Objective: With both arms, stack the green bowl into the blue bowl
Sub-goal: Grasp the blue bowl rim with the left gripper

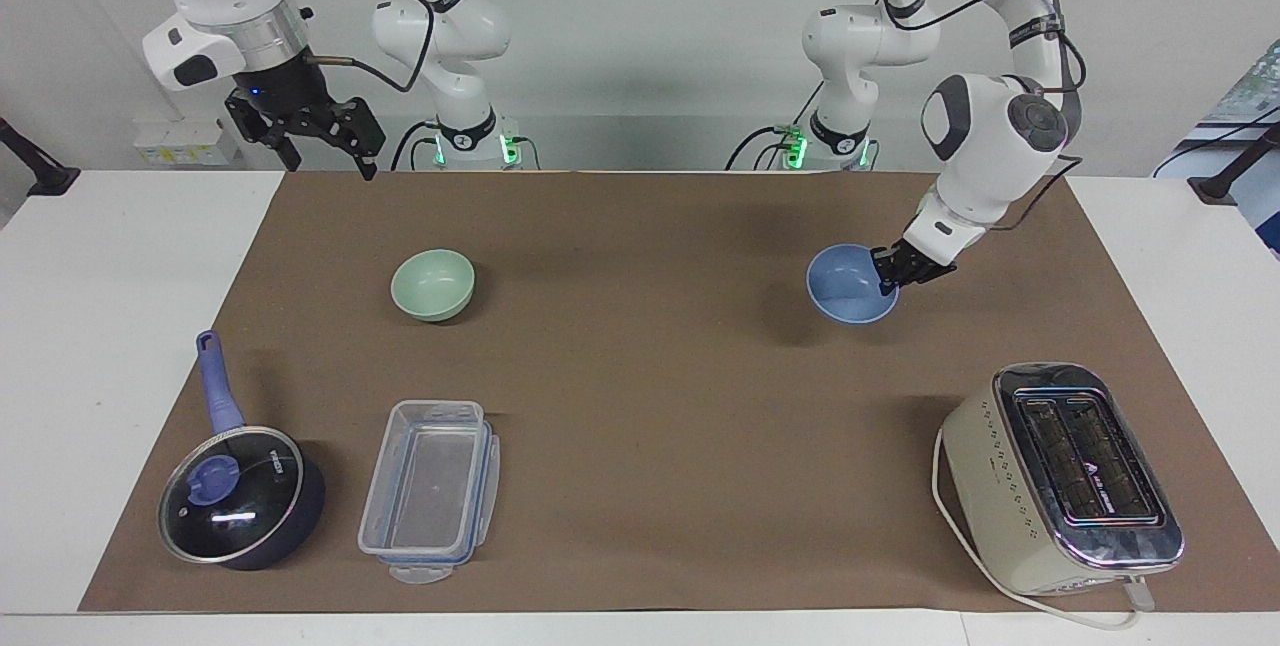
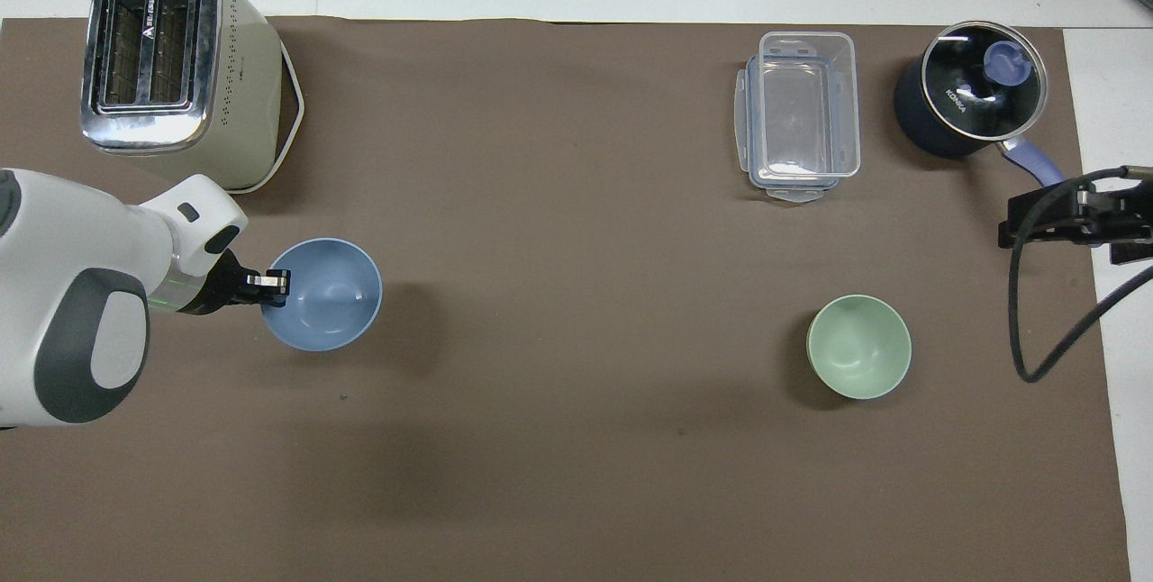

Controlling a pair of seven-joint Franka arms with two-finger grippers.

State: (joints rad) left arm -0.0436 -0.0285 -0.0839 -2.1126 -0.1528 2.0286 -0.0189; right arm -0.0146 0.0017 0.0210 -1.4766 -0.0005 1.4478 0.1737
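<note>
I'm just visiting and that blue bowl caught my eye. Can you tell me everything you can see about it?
The blue bowl is small, round, light blue, plain and matte, and empty inside. The left pincer is shut on its rim. The bowl hangs tilted, raised a little above the brown mat, its shadow apart from it, at the left arm's end of the table and nearer to the robots than the toaster. Nothing else touches it.

Plain blue bowl (image 1: 846,288), mint-green bowl (image 1: 432,285) (both unpatterned)
</note>
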